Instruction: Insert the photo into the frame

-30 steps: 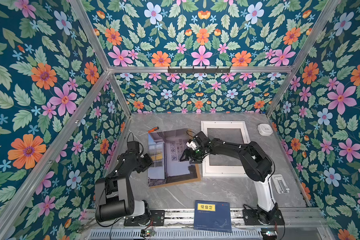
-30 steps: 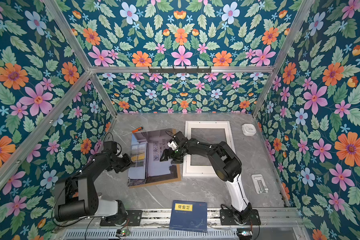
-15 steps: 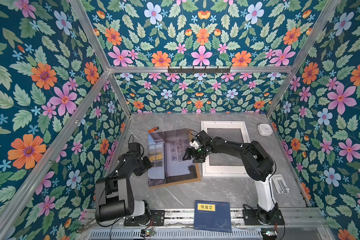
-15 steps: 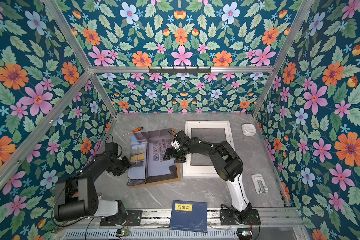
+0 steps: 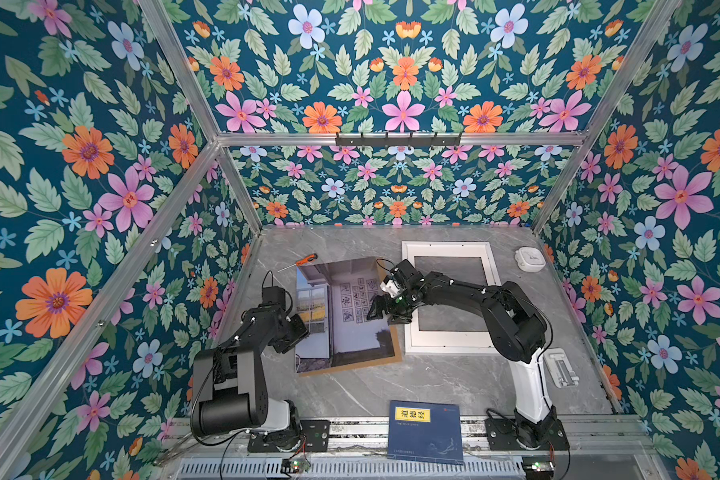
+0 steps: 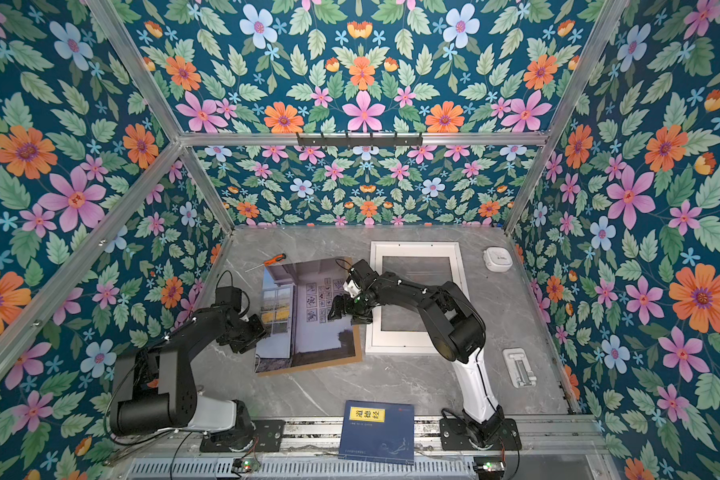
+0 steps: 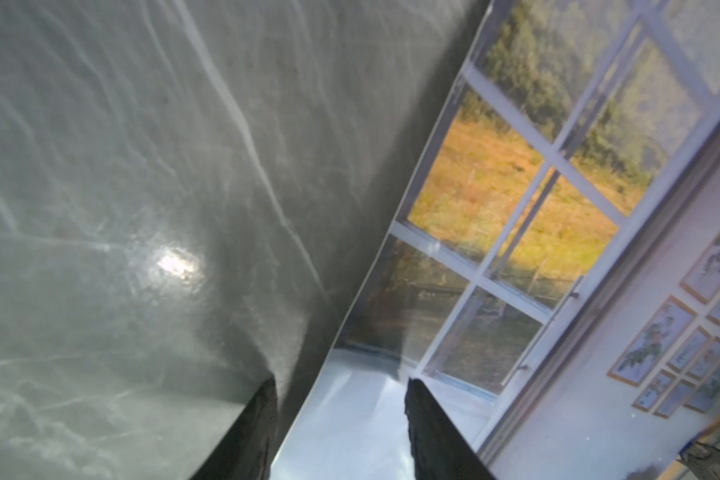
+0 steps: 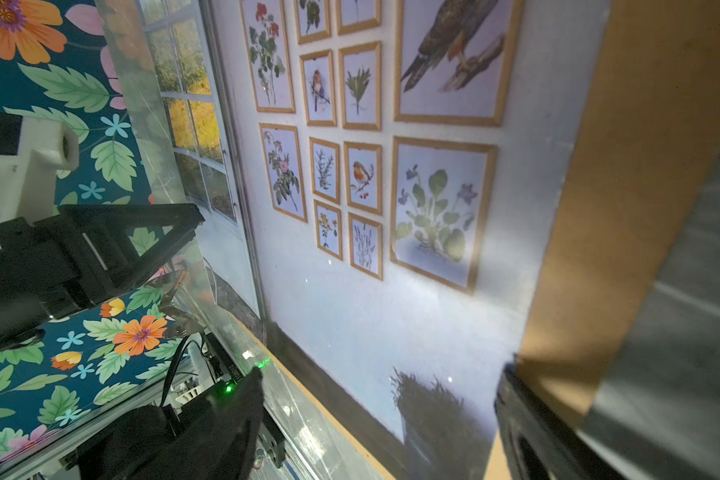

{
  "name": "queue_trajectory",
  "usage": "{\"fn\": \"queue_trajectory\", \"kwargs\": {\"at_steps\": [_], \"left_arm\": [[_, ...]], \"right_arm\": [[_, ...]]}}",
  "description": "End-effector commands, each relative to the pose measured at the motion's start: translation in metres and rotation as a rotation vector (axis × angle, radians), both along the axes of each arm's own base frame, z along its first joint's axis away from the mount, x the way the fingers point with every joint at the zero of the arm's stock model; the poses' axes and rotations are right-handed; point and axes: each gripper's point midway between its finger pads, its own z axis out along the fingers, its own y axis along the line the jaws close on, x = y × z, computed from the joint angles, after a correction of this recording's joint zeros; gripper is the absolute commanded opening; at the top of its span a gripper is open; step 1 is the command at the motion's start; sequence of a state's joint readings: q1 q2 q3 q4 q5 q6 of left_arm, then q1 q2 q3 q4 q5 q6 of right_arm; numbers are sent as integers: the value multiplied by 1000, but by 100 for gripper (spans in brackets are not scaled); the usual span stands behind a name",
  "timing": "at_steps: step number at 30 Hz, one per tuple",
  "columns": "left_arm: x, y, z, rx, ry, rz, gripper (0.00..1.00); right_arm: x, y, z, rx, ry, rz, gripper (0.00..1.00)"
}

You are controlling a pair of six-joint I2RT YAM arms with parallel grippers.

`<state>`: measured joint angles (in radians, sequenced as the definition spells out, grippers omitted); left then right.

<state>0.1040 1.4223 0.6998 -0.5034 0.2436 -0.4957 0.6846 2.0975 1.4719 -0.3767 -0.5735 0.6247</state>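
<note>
The photo (image 5: 341, 316) lies face up on a brown backing board (image 5: 396, 345) left of the table's middle. The white frame (image 5: 449, 248) lies flat to its right, showing grey table inside, in both top views (image 6: 416, 248). My left gripper (image 5: 298, 328) is at the photo's left edge. In the left wrist view it (image 7: 341, 428) is open, one finger over the table and the other over the photo (image 7: 516, 187). My right gripper (image 5: 385, 313) hovers wide open over the photo's right edge; in its wrist view (image 8: 375, 415) nothing is gripped.
An orange screwdriver (image 5: 306, 261) lies behind the photo. A dark blue book (image 5: 427, 432) sits at the front edge between the arm bases. A white round device (image 5: 529, 259) is at the back right and a white stand (image 5: 560, 368) lies by the right wall.
My left gripper's jaws have widened at the photo's left edge. The right gripper has shifted slightly rightward over the photo. Photo and board have barely moved.
</note>
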Motion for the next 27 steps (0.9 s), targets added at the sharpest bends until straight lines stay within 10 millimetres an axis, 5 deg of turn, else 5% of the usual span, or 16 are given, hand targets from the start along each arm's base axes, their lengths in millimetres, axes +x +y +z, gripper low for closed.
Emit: {"fn": "queue_trajectory", "kwargs": {"at_steps": [1, 27], "left_arm": [[-3, -10, -3, -55, 6, -3, 49], [5, -12, 26, -68, -41, -22, 12]], "right_arm": [[-1, -3, 0, -4, 7, -7, 87], [0, 1, 6, 44, 3, -4, 87]]}}
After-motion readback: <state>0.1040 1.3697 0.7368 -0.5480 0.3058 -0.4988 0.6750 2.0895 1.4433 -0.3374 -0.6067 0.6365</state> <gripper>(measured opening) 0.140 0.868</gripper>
